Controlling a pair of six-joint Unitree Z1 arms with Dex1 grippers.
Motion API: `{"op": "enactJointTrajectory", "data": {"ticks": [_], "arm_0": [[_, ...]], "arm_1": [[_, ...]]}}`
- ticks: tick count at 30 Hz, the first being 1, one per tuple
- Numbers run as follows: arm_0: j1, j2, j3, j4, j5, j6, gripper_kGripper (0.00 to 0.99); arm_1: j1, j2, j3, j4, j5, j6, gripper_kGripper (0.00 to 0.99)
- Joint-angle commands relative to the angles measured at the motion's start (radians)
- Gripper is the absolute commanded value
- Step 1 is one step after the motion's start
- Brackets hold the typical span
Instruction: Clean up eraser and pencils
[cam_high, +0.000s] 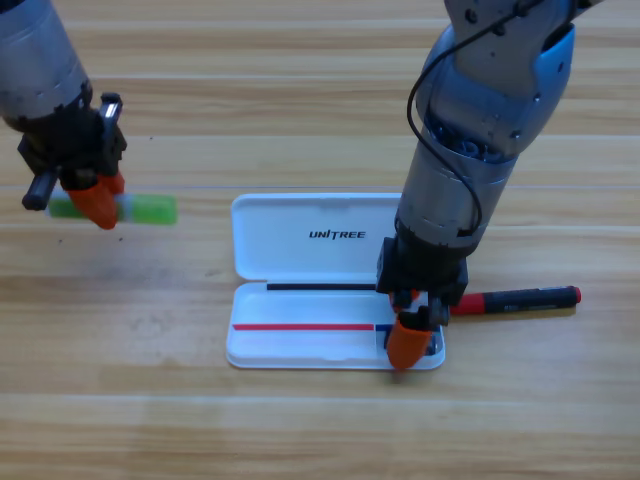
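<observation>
While the right end effector (408, 345) lowered into the white case (315, 235), jaws' state unclear, the left end effector (97, 203) apparently gripped the green pencil (150, 209); casing it likely came next.

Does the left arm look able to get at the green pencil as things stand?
Probably yes. The left pincer is right at the green pencil, which it holds up above the wooden table with nothing else near it. The right pincer is away at the white case.

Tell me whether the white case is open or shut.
Open: the white case lies flat with its lid spread back, the right tool reaching into its tray.
</observation>
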Motion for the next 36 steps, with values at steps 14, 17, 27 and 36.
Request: {"op": "enactJointTrajectory", "data": {"ticks": [14, 17, 27, 36], "arm_0": [[-0.201, 0.047, -0.118, 0.067, -0.008, -0.245, 0.000], [-0.238, 0.088, -0.148, 0.067, -0.028, -0.285, 0.000], [-0.324, 0.245, -0.241, 0.067, -0.074, -0.375, 0.000], [-0.387, 0.340, -0.298, 0.061, -0.081, -0.414, 0.000]], "arm_1": [[-0.138, -0.441, 0.363, -0.017, -0.038, -0.117, 0.985], [-0.184, -0.352, 0.357, -0.035, -0.060, -0.213, 0.980], [-0.262, -0.096, 0.257, -0.132, -0.097, -0.353, 0.946], [-0.283, 0.001, 0.229, -0.156, -0.129, -0.400, 0.859]]}}
